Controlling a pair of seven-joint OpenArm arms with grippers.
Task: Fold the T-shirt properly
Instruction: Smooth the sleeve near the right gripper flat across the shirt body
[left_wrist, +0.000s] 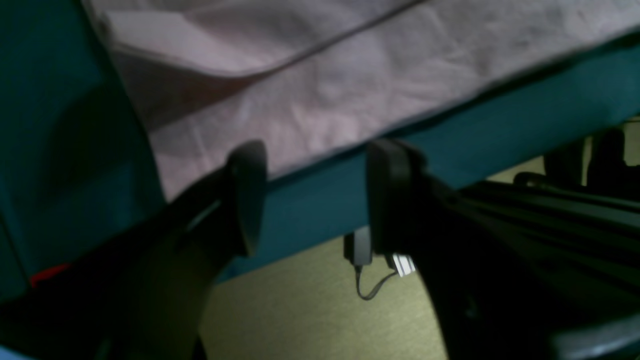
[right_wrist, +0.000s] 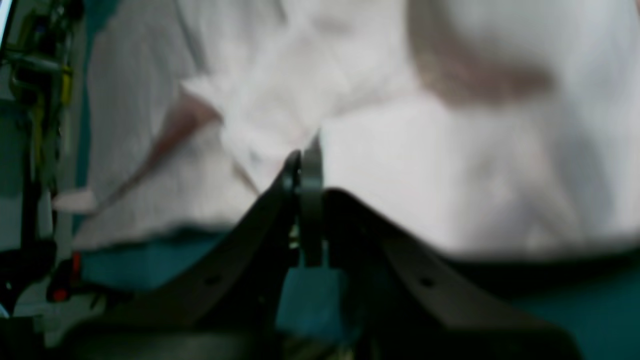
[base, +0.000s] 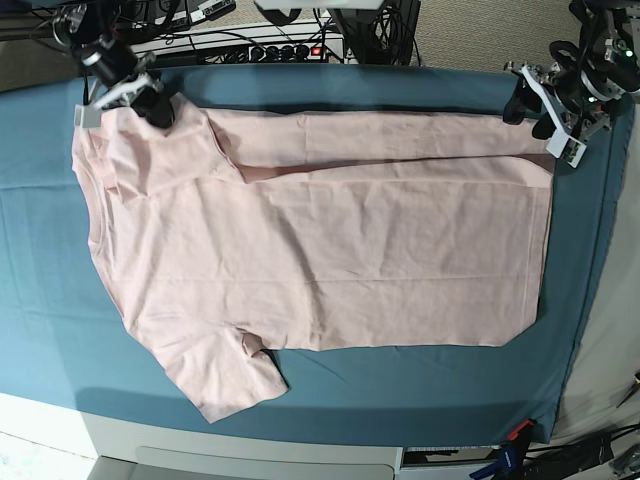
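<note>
Pink T-shirt (base: 330, 250), plain side up on teal cloth (base: 40, 300); right gripper (right_wrist: 305, 165) clamped on far-left shoulder fabric; left gripper (left_wrist: 312, 165) spread, empty, at far-right hem

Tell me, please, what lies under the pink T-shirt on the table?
The teal-blue table cloth shows all around the T-shirt, so the shirt rests on it. Whatever else lies beneath the shirt is covered by fabric and cannot be seen.

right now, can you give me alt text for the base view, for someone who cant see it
A pale pink T-shirt lies spread on a teal table cloth, its far long edge folded inward. The right gripper is shut on the fabric at the far left sleeve, while the left gripper is open at the far right corner.
</note>
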